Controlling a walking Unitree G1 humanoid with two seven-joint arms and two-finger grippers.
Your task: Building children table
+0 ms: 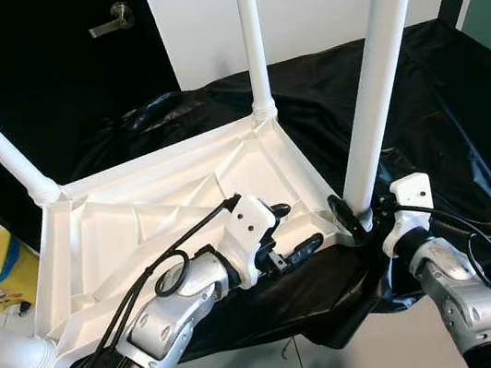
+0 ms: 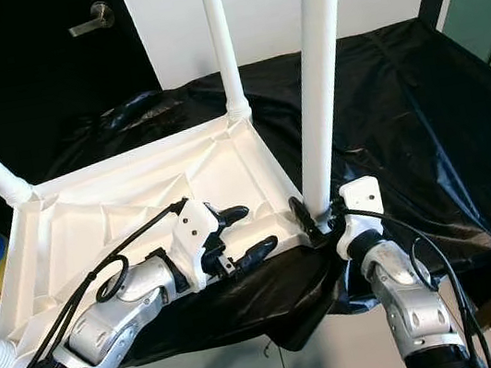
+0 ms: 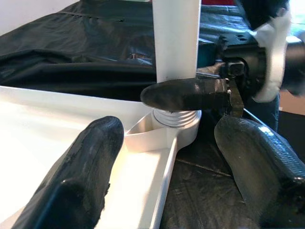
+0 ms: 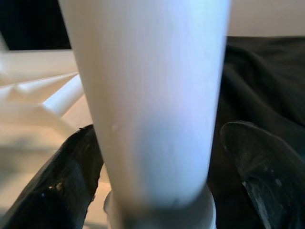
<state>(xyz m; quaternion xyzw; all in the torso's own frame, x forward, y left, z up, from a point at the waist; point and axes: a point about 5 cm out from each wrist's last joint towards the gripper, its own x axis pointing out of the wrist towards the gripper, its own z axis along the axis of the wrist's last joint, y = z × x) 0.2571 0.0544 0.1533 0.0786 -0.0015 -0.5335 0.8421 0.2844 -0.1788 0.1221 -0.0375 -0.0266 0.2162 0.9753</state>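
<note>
Where it sits: on the black-sheeted surface [image 1: 457,104] in front of me lies the upturned children table top [image 1: 122,231], ribbed underside up, with four white legs rising from its corners.
Leg in hand: the near right leg [image 1: 378,79] stands upright in its corner socket [image 3: 176,125], threaded collar visible just above the rim.
Right claw [image 2: 318,219]: fingers spread to either side of that leg's base, one finger [image 4: 52,186] close against the tube, the other [image 4: 267,176] standing a little off; I judge it bracketing, not yet squeezing.
Left claw [image 1: 286,231]: open, holding nothing, hovering over the near edge of the top just beside the same socket, one finger [image 3: 76,176] above the tray, the other outside the rim.
Handling: moulded plastic, I'd guess light and stiff but smooth and slippery; a round tube may spin between the pads.
Where to hold: low on the leg near the collar for twisting; the rim or a rib for steadying the top.
Materials: glossy white plastic, hollow-looking tubes, diagonal stiffening ribs; the sheet is crinkled, shiny and likely slick, so the top could slide.
Background: dark door [image 1: 49,66] with a lever handle.
</note>
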